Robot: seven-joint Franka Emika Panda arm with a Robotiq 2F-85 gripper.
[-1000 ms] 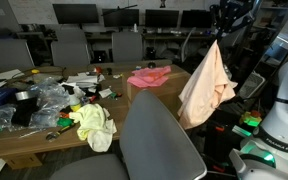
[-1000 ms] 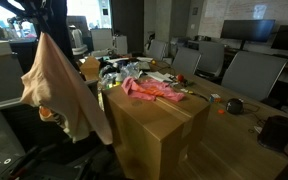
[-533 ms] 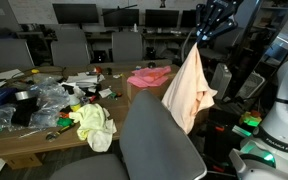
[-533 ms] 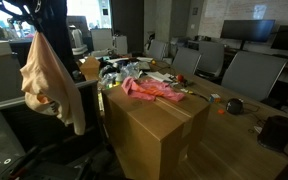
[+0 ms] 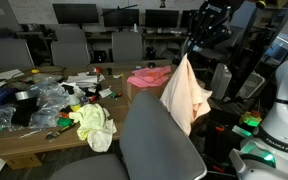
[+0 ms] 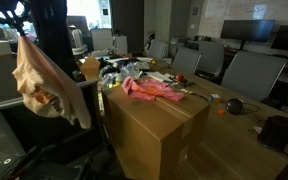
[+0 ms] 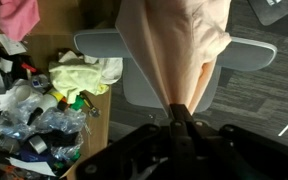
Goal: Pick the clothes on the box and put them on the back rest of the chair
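Note:
My gripper [image 5: 191, 47] is shut on a peach cloth [image 5: 185, 92] that hangs from it in the air, beside and above the grey chair backrest [image 5: 156, 138]. In the wrist view the peach cloth [image 7: 174, 45] drapes down from the shut jaws [image 7: 181, 108] over the grey chair [image 7: 104, 44] below. It also shows in an exterior view [image 6: 42, 80], hanging at the left. A pink cloth [image 5: 148, 75] lies on top of the cardboard box [image 6: 159, 130]; it also shows in an exterior view [image 6: 150, 90] and in the wrist view's corner [image 7: 16, 16].
A cluttered wooden table [image 5: 34, 135] holds plastic bags, bottles and a yellow cloth [image 5: 93, 126]. Office chairs [image 5: 71, 51] and monitors stand behind. A white robot base [image 5: 282, 120] is at the right. More chairs [image 6: 246, 73] line the far table.
The gripper with the peach cloth has moved sideways from beside the box toward the chair backrest. The cloth swings with it. The pink cloth has not moved.

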